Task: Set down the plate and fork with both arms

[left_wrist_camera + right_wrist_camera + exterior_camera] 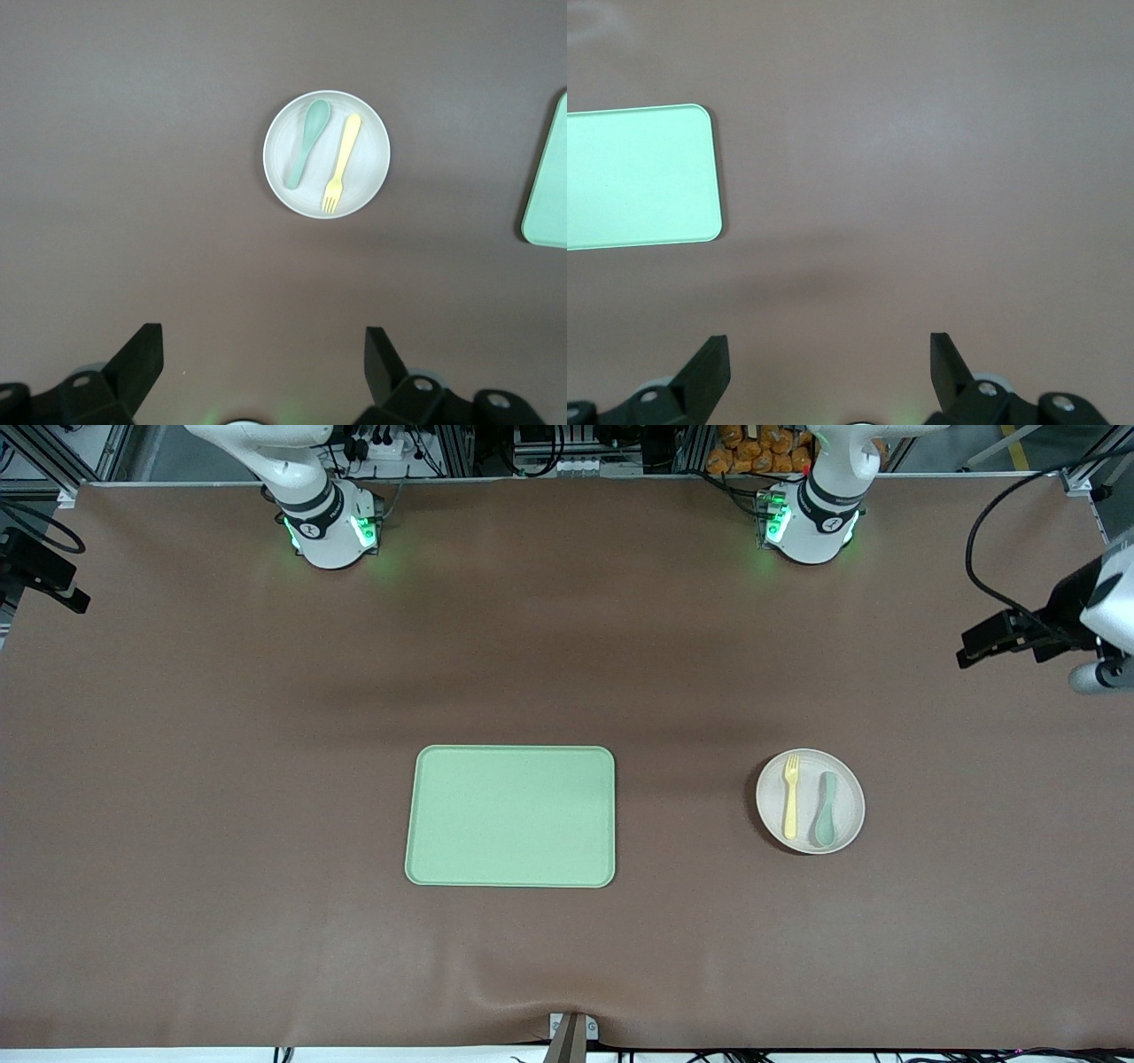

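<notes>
Nothing grasped yet. Plate (811,801) sits on the brown table (221,824) toward the left arm's end, well apart from the light-green tray (511,816) at table centre; from the tray it lies at about 3 o'clock in the front view. Fork (790,796) lies flat on the plate, tines at 12 o'clock, with the grey-green spoon (826,809) just beside it, apart, roughly parallel.

Left gripper (264,359) hangs high over bare table with the plate in its wrist view; fingers spread wide, holding nothing. Right gripper (830,361) hangs over bare table near the tray's corner, fingers also wide apart, empty. Right arm looks parked, waiting; left arm is moving down toward the plate.

Risks, as judged:
- Fork and spoon are close, similar length: a wide-open descent could catch or nudge the spoon instead.
- Fork is thin and flat on the plate: fingers may scrape the plate, skid it, or miss.
- Shallow plate rim gives little grip; tilting it would slide the cutlery off.
</notes>
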